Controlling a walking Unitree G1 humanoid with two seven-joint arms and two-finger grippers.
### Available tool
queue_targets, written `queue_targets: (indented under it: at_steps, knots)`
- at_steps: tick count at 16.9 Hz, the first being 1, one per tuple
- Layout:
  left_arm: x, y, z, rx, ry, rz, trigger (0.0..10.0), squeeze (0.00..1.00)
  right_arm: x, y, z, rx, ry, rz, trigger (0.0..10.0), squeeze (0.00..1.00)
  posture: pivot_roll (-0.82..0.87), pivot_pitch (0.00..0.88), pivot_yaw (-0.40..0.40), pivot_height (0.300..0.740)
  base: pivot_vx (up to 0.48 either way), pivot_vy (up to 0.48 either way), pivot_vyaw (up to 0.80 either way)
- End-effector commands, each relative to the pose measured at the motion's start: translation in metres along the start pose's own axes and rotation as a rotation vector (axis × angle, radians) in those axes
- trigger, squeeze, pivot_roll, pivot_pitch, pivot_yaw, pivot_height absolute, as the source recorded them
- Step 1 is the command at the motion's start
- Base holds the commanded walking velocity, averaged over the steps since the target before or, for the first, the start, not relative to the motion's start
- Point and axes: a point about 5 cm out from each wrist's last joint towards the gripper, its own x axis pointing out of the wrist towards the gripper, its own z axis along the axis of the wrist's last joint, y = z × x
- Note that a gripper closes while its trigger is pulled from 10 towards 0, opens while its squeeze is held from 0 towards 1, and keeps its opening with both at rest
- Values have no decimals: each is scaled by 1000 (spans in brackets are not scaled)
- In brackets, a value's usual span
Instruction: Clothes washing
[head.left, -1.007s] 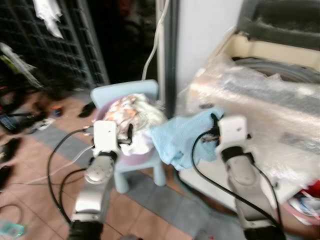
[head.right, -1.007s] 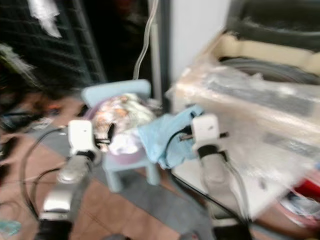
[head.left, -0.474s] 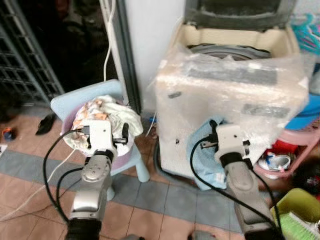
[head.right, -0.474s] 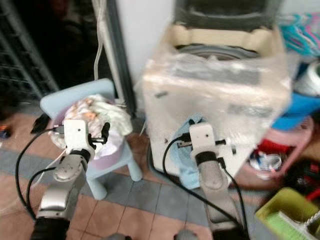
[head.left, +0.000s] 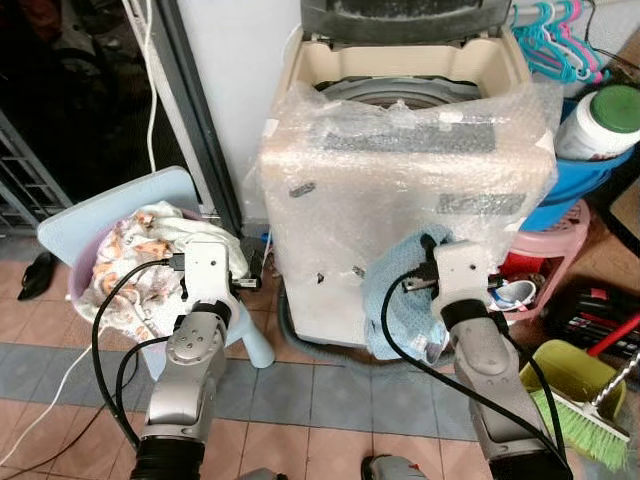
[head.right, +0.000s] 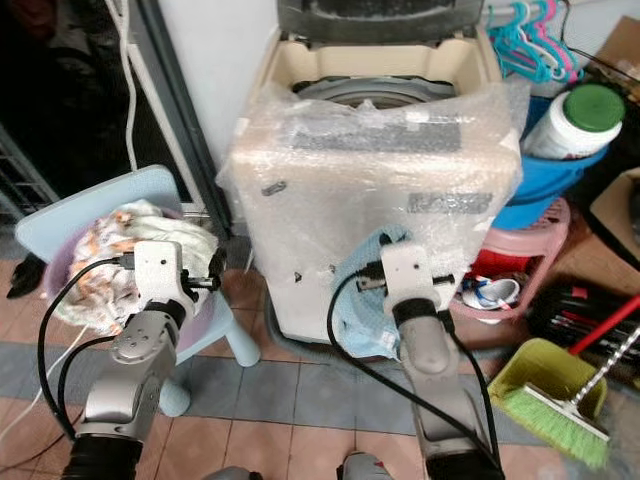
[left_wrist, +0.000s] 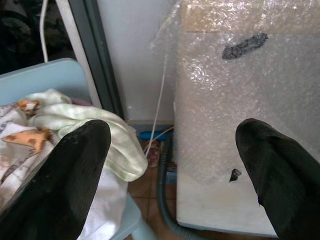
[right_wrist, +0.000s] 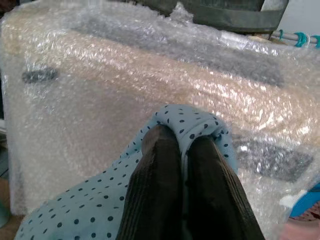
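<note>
Right gripper (right_wrist: 182, 150) fingers pinch the blue dotted cloth (right_wrist: 95, 210) (left gripper (left_wrist: 172, 150) spread wide).

A home laundry corner: a top-loading washing machine (head.left: 405, 190) wrapped in bubble wrap against a white wall, plastic hangers (head.left: 553, 45) behind, a broom (head.left: 590, 425) and dustpan (head.left: 575, 375) on the tiled floor (head.left: 320, 400).

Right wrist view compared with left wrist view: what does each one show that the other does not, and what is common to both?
The right wrist view alone shows the right gripper shut on a blue dotted cloth, and teal hangers. The left wrist view alone shows the open left gripper, the pile of laundry on the light blue chair, and a dark door frame. Both show the bubble-wrapped washing machine.
</note>
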Motion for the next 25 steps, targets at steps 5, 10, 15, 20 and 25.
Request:
queue_targets:
  at_steps: [5,10,15,20,25]
  knots:
    - [-1,6,5,15,-12,24,10000,0,28,0,51,-23,-193,85,10000,0,-94,0,104,740,0,0,-800]
    - [-1,4,6,9,-18,11,10000,0,53,-14,99,-85,-355,125,10000,0,-101,0,111,740,298,0,-800]
    - [3,0,8,4,-24,4,10000,0,87,-21,165,-138,-542,229,10000,0,-106,0,108,740,321,0,-610]
    - [4,-2,8,-1,-28,17,10000,0,97,13,209,-238,-696,482,10000,0,-100,0,95,740,99,0,119]
    - [2,-1,7,-2,-25,36,10000,0,94,32,219,-238,-768,566,10000,0,-92,0,88,740,0,0,730]
